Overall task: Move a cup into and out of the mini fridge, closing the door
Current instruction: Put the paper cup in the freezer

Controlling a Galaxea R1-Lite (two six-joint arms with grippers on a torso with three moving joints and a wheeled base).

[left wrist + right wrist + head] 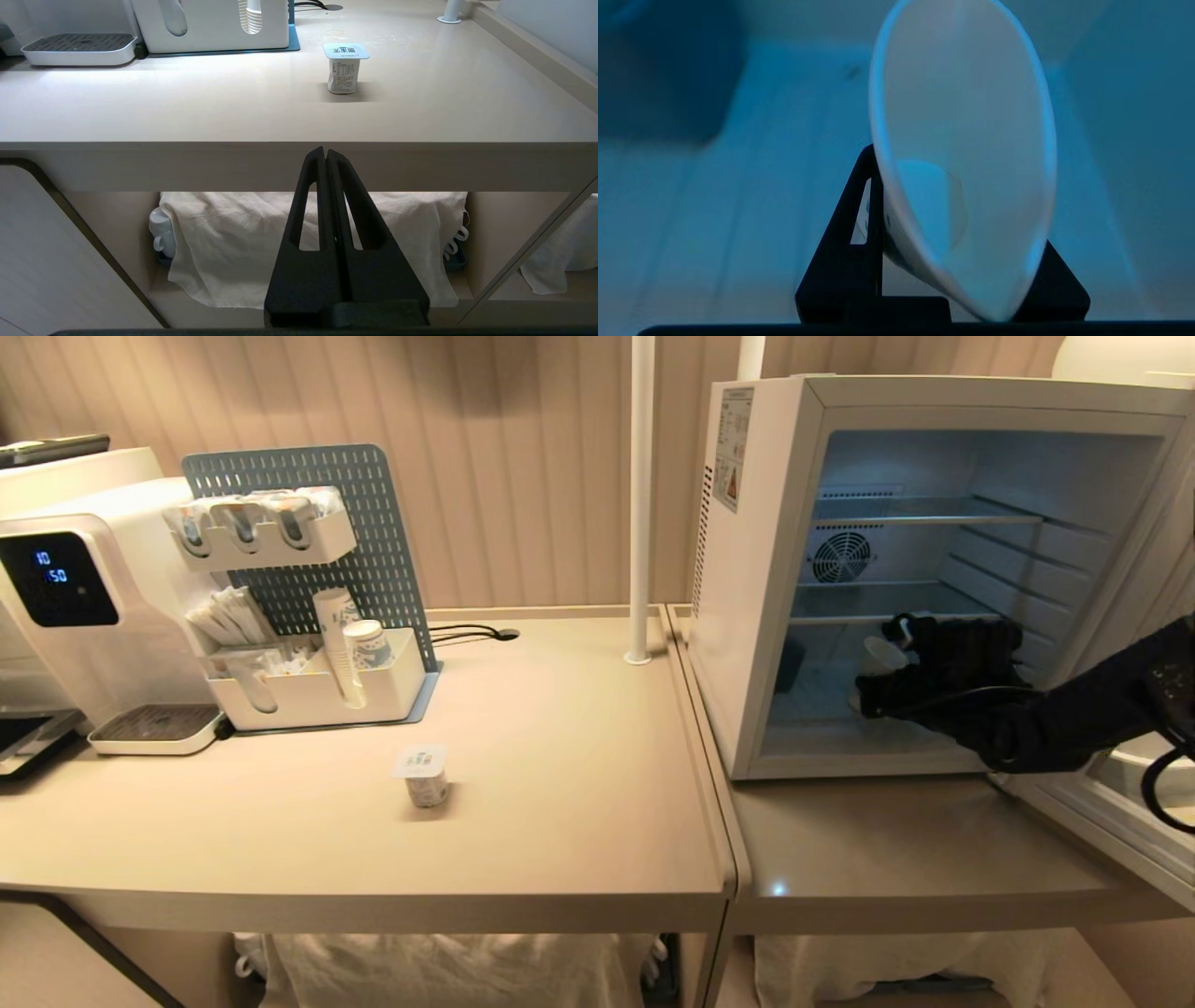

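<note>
Head view shows the right gripper [882,686] clamped on the cup [880,656] inside the mini fridge [761,569], low in the cabinet, probably just above the floor. Placing is under way; next it must set the cup upright, let go and back out.
</note>
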